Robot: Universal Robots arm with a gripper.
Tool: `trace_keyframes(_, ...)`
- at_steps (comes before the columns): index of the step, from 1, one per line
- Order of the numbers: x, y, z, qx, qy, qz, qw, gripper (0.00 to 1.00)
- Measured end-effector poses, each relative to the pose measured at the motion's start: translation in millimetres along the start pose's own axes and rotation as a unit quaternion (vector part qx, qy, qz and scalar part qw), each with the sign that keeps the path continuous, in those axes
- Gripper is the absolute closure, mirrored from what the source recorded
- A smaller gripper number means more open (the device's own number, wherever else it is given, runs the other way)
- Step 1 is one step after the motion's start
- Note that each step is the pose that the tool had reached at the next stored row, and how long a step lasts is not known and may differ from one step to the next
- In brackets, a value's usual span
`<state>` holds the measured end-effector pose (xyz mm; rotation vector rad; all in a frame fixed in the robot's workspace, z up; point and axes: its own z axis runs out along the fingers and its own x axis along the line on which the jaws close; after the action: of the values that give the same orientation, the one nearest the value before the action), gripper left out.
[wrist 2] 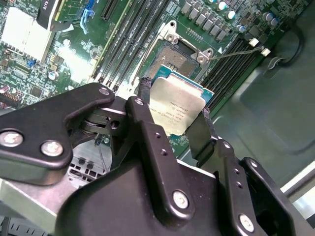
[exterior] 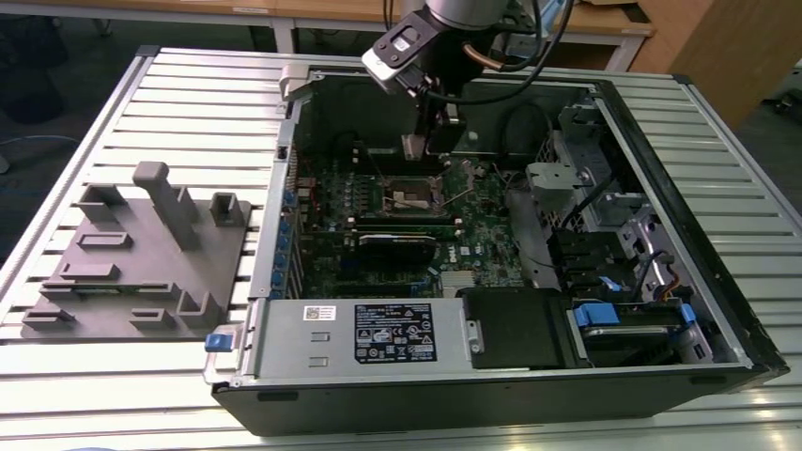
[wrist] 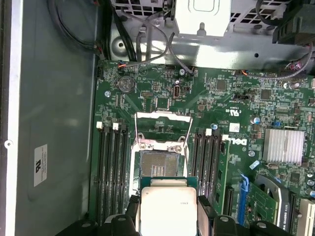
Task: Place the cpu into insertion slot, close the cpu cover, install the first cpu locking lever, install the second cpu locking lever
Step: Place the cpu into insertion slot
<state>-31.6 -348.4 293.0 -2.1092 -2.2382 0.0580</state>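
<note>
Ribbed tabletop (exterior: pixel 188 103) carries the open computer case (exterior: pixel 501 399). Upper centre of the exterior view, your pincer (exterior: pixel 430 141) pinches the cpu (wrist: pixel 165 211) by opposite edges, held flat just short of the insertion slot (wrist: pixel 158 169). The cpu cover (wrist: pixel 162 115) stands flipped open, leaving the socket clear.
</note>
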Motion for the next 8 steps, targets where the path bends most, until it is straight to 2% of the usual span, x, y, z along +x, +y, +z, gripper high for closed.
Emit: trace_keyframes(8, 0.0, 0.1, 1.2, -0.0001, 0.0002, 0.0, 1.0, 0.46)
